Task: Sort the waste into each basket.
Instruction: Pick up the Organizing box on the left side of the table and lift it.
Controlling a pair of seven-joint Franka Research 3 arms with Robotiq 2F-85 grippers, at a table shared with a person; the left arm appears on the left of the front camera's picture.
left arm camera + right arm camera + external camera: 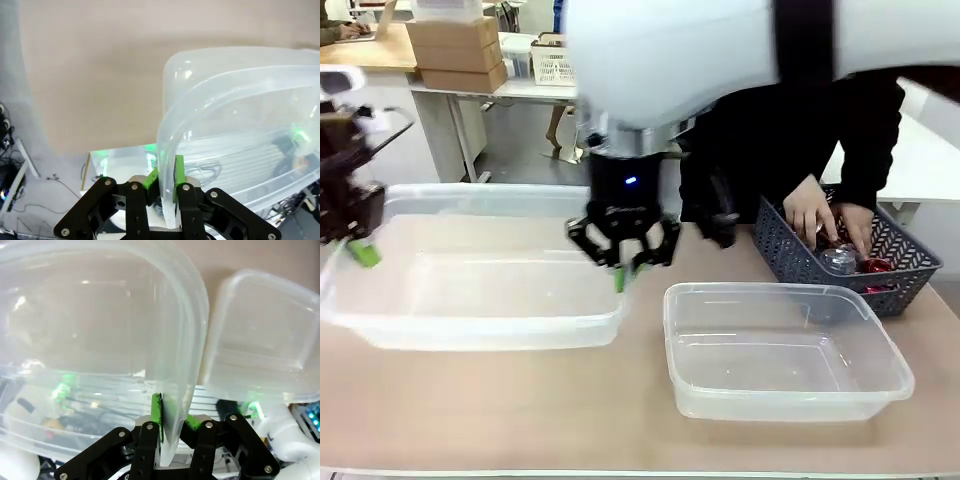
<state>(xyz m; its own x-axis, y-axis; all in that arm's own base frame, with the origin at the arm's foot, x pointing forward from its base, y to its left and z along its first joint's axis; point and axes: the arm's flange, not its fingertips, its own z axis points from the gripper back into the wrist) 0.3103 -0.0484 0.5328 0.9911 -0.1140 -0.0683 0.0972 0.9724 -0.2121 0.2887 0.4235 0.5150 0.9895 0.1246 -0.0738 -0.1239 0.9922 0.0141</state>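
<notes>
A large clear basket hangs in the air over the left half of the table. My left gripper is shut on its left rim, and in the left wrist view its green pads pinch the clear wall. My right gripper is shut on the right rim, which the right wrist view shows pinched between the gripper and its pads, with the tub beyond. A smaller clear basket stands at the right with nothing in it. The waste, a silver can and a red can, lies in a dark lattice basket.
A person in black leans over the far right, with both hands inside the dark lattice basket. Bare tabletop runs along the near edge. Boxes and a white crate stand on tables behind.
</notes>
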